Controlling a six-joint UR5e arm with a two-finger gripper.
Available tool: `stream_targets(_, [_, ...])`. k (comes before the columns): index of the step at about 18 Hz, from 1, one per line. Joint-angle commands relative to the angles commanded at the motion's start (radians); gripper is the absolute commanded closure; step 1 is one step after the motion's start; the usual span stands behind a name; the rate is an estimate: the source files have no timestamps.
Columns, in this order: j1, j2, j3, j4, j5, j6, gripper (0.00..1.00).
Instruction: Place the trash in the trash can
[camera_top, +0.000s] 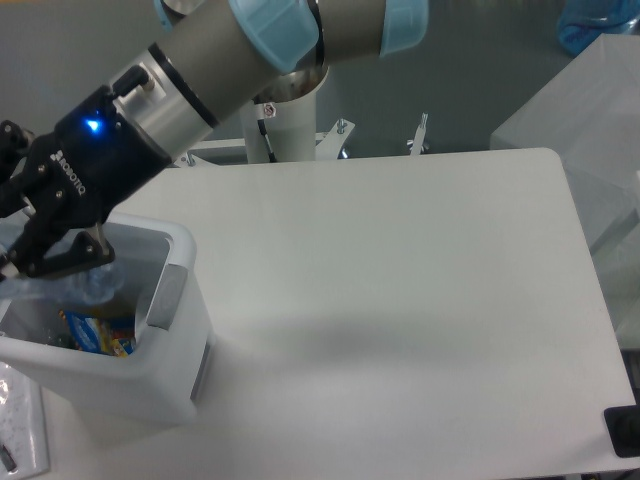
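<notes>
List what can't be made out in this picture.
- Gripper: partly cut off by the left edge; open or shut can't be told.
- Bottle: only a clear bluish bit shows over the trash can, behind the fingers; held or released is unclear.
- Trash can: left side and lid cut off by the edge.
- Colourful packet in the can: too small to identify.
- White wrapper: partly cut off by the left edge.
</notes>
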Motion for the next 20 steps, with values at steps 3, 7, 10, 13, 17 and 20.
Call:
stream_targets(3, [0.003, 0.003, -0.043, 0.000, 0.002, 0.048, 0.04])
stream_targets(7, [0.043, -0.002, -0.057, 0.000, 0.012, 0.066, 0.00])
stream_targets(10, [0.135, -0.012, -0.057, 0.000, 0.012, 0.066, 0.00])
stream_targets(13, [0.262, -0.017, -0.093, -0.003, 0.014, 0.068, 0.00])
stream_targets(17, [0.394, -0.040, -0.152, -0.003, 0.059, 0.106, 0.00])
stream_targets(20, [0.417, -0.078, -0.154, -0.005, 0.283, 0.115, 0.00])
